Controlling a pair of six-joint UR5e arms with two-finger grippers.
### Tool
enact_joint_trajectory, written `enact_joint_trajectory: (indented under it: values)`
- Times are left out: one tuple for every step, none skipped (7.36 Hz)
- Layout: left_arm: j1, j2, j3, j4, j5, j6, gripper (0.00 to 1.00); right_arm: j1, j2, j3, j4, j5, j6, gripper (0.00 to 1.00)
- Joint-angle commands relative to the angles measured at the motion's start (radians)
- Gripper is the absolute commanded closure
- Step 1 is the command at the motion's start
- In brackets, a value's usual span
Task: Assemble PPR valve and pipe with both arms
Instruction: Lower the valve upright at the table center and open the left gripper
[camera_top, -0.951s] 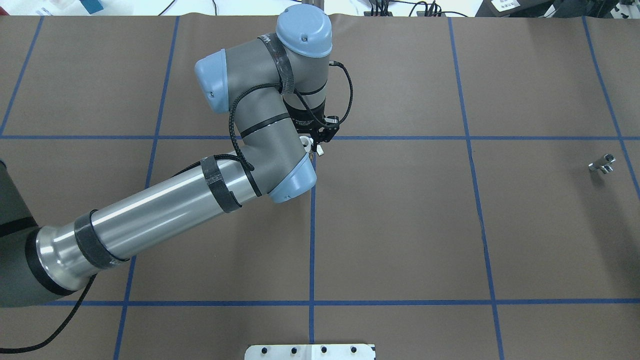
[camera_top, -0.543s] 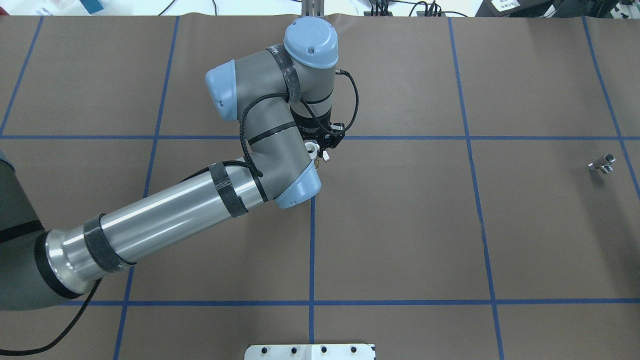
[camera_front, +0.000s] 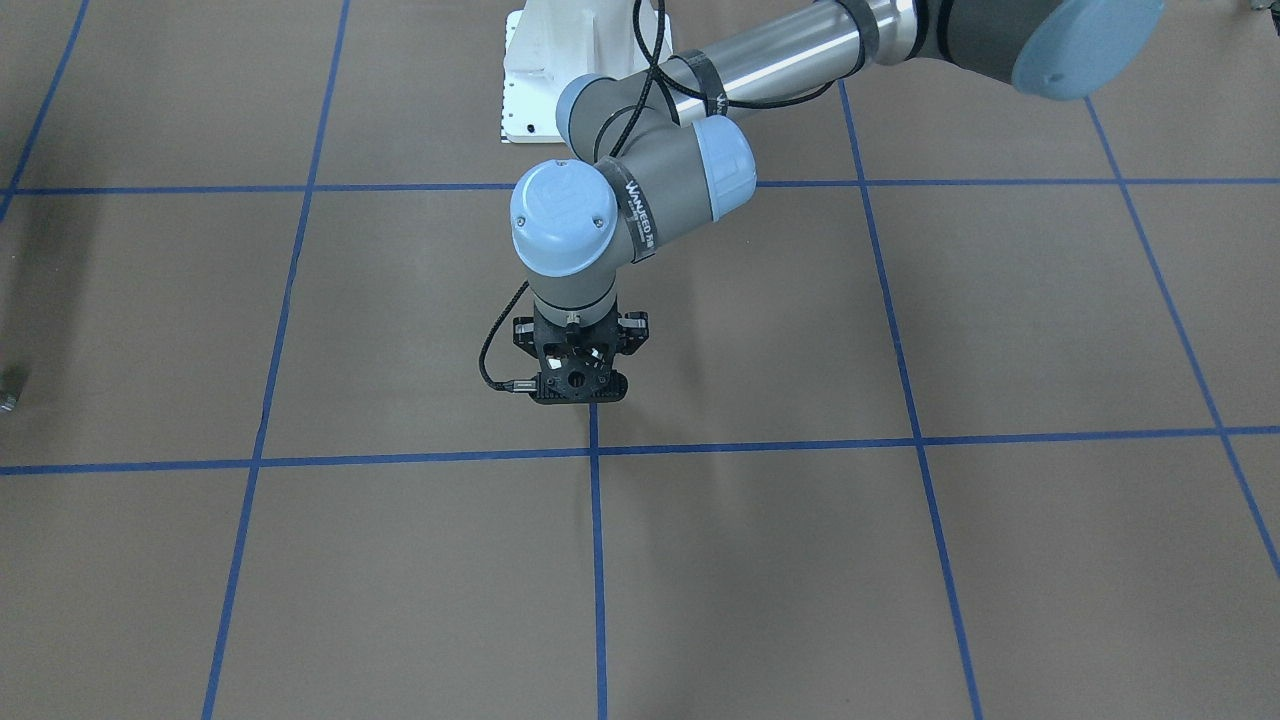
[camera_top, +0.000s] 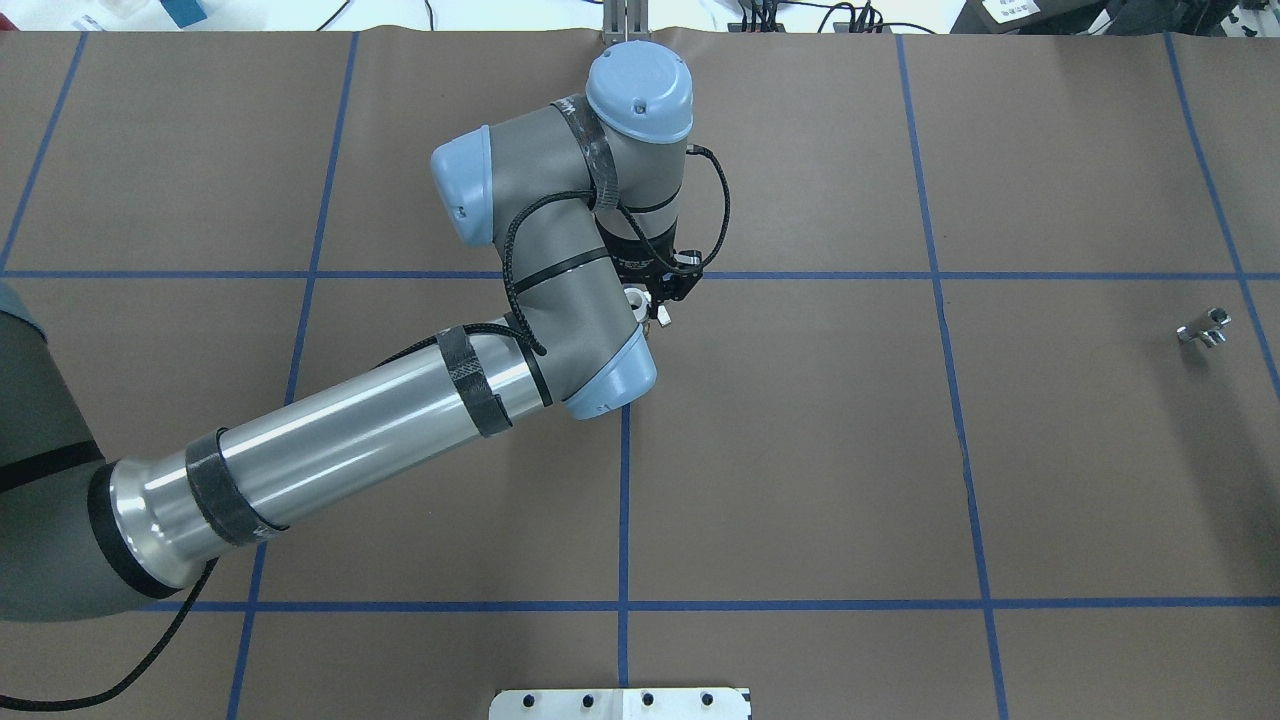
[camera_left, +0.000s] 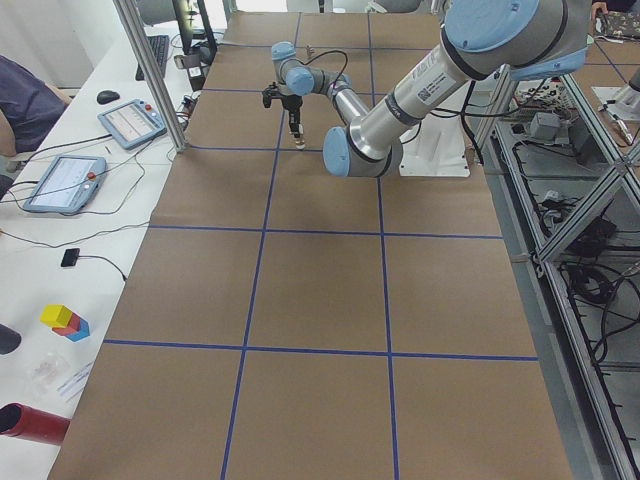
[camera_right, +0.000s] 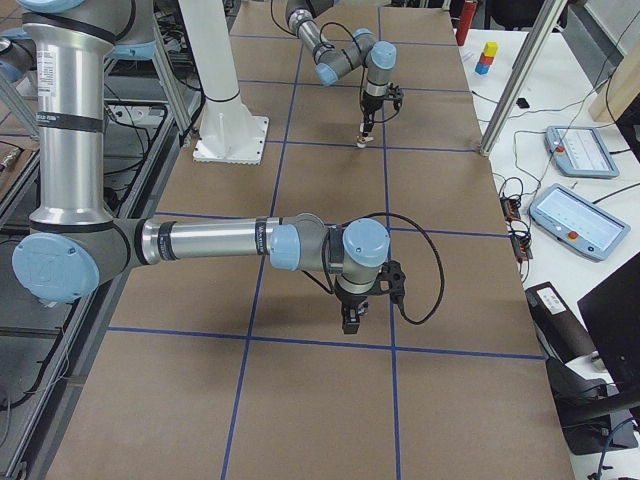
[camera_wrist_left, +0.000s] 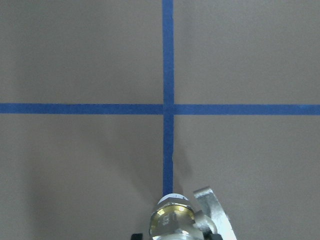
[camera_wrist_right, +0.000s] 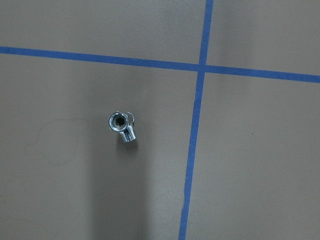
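My left gripper (camera_top: 655, 303) is shut on the PPR valve (camera_top: 633, 297) and holds it upright just above the table's middle blue tape cross. The left wrist view shows the valve's brass middle and white end (camera_wrist_left: 172, 216) with the pale handle beside it. The pipe (camera_top: 1204, 328), a small shiny T-shaped piece, lies alone at the table's far right. It also shows in the right wrist view (camera_wrist_right: 122, 126) and at the front view's left edge (camera_front: 8, 390). My right gripper (camera_right: 348, 326) shows only in the exterior right view, hanging above the table; I cannot tell whether it is open.
The brown mat (camera_top: 800, 450) carries a grid of blue tape lines. The white robot base plate (camera_top: 620, 703) sits at the near edge. A side desk with tablets (camera_left: 62, 182), coloured blocks (camera_left: 65, 322) and a metal frame post (camera_left: 150, 75) lines the far side.
My left arm has moved a little to the right with the valve held in its gripper. The pipe has not moved.
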Motion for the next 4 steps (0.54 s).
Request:
enact_joint_trajectory:
  values:
    - [0.003,0.004,0.007,-0.001,0.000,0.004,1.00,0.000,0.000,-0.002,0.000,0.000,0.000,0.01]
    - [0.003,0.004,0.019,-0.007,0.000,0.008,1.00,0.000,0.000,-0.002,0.000,0.000,0.000,0.01]
    - [0.003,0.004,0.028,-0.019,0.000,0.008,1.00,0.000,0.002,0.000,0.000,0.000,0.000,0.01]
    - [0.005,0.004,0.028,-0.019,0.000,0.008,1.00,0.000,0.002,0.000,0.000,0.000,0.000,0.01]
